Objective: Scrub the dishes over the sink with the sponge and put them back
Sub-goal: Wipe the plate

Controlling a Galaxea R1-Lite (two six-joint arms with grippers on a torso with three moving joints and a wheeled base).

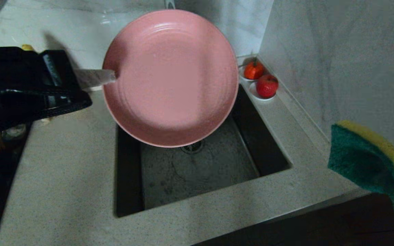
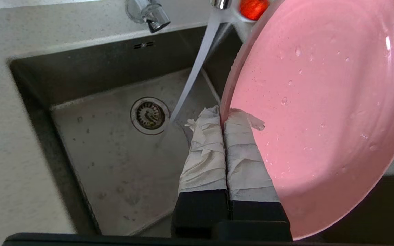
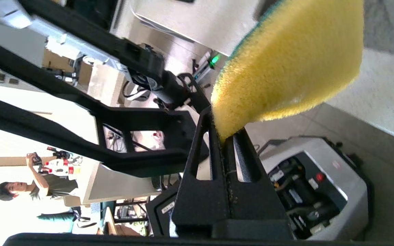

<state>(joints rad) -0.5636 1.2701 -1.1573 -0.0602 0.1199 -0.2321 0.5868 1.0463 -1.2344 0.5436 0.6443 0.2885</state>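
Observation:
The wide pink plate (image 1: 171, 77) hangs tilted above the dark steel sink (image 1: 197, 177), its inner face toward the head camera. My left gripper (image 1: 112, 77) is shut on the plate's left rim, its tape-wrapped fingers (image 2: 241, 150) pinching the edge of the wet plate (image 2: 320, 112). At the right edge of the head view the yellow sponge with its green scouring face (image 1: 368, 160) is held up off the counter, clear of the plate. My right gripper (image 3: 222, 135) is shut on the sponge's corner (image 3: 286, 61). The teal bowl is just in view at the left edge of the head view.
Two red fruits on small white saucers (image 1: 261, 82) sit in the back right corner against the wall. The chrome tap (image 2: 149, 13) stands behind the sink and water runs from a spout (image 2: 197, 65) into the basin. Speckled counter (image 1: 67, 164) surrounds the sink.

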